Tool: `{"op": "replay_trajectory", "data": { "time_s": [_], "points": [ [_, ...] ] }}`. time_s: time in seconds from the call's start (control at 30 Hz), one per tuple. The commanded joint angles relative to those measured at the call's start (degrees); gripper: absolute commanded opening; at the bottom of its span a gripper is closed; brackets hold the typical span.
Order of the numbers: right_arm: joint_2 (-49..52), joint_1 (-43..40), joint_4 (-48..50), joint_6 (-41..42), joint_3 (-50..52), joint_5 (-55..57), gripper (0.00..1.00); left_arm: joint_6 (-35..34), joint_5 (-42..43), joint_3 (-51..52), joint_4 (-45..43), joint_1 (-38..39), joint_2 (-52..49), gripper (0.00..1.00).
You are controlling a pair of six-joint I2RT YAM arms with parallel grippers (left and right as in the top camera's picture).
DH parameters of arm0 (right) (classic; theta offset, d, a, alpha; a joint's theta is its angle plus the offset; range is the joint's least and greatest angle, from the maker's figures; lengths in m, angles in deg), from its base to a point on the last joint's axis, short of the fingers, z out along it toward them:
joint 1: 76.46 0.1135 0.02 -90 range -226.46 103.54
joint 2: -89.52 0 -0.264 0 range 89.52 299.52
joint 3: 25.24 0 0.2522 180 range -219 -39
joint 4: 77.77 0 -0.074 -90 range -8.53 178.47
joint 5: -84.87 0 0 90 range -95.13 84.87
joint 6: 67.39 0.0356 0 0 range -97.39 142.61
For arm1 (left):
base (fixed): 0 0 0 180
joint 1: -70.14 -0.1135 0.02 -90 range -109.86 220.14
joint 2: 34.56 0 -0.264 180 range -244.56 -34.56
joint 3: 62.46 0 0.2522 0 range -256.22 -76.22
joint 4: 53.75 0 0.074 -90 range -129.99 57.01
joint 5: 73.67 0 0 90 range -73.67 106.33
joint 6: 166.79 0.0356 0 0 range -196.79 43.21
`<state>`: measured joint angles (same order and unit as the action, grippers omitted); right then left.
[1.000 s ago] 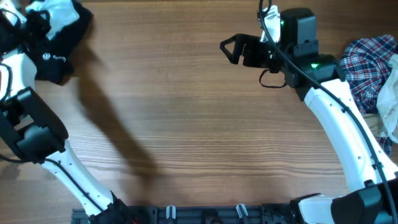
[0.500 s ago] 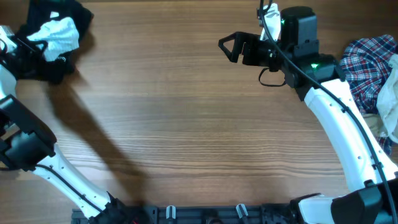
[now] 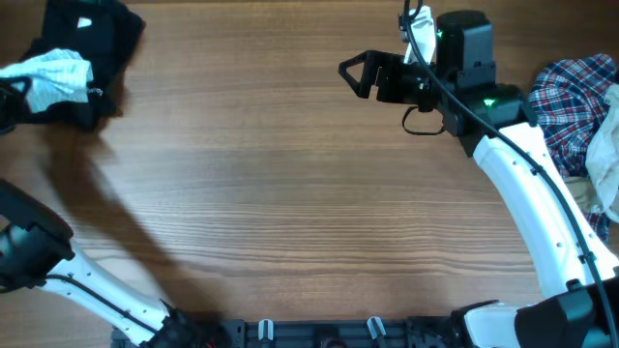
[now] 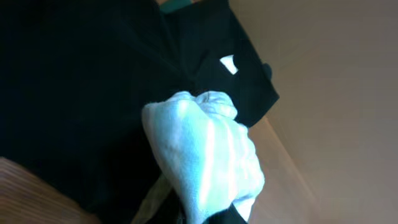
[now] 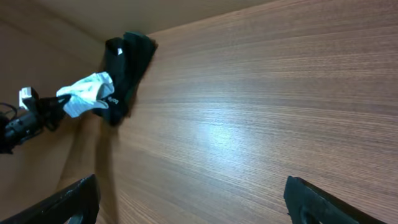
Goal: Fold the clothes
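Task progress is judged to be at an early stage: no garment in view lies flat or folded. The striped cloth is a crumpled bundle, held off the desk at the far left and overlapping the black garment in the overhead view. The black garment lies rumpled in the far left corner of the desk, and the left wrist view shows its white logo. At the right edge of the desk, the plaid shirt lies in an unsorted heap, touching a pale garment. Spreading, folding and stacking therefore all remain to be done. The left end effector grasps the striped cloth. The right wrist view shows the cloth hanging from it, and the left wrist view shows the bundle filling the space where its fingers would appear, so the fingers themselves are hidden. The right end effector is released, with its fingers set wide apart at the lower corners of its own view. It holds nothing and hovers above bare desk, well apart from every garment.
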<state>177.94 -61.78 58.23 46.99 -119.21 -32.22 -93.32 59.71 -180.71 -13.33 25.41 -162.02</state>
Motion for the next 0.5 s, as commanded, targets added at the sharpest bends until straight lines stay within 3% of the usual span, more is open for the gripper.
{"op": "replay_trajectory", "data": {
  "time_s": [0.0,0.07,0.47],
  "points": [
    [-1.11,-0.09,-0.04,-0.15,-0.02,-2.4,0.95,1.33,-1.9,-0.74,2.1,0.35,1.9,0.5],
    [-1.11,-0.09,0.0,-0.17,-0.02,-2.38,0.95,1.33,-4.46,-0.74,4.37,0.35,1.9,0.99],
    [-1.11,-0.09,0.24,0.17,-0.02,-2.6,0.95,1.33,-5.07,-0.76,4.48,0.37,1.9,0.97]
  ]
}}
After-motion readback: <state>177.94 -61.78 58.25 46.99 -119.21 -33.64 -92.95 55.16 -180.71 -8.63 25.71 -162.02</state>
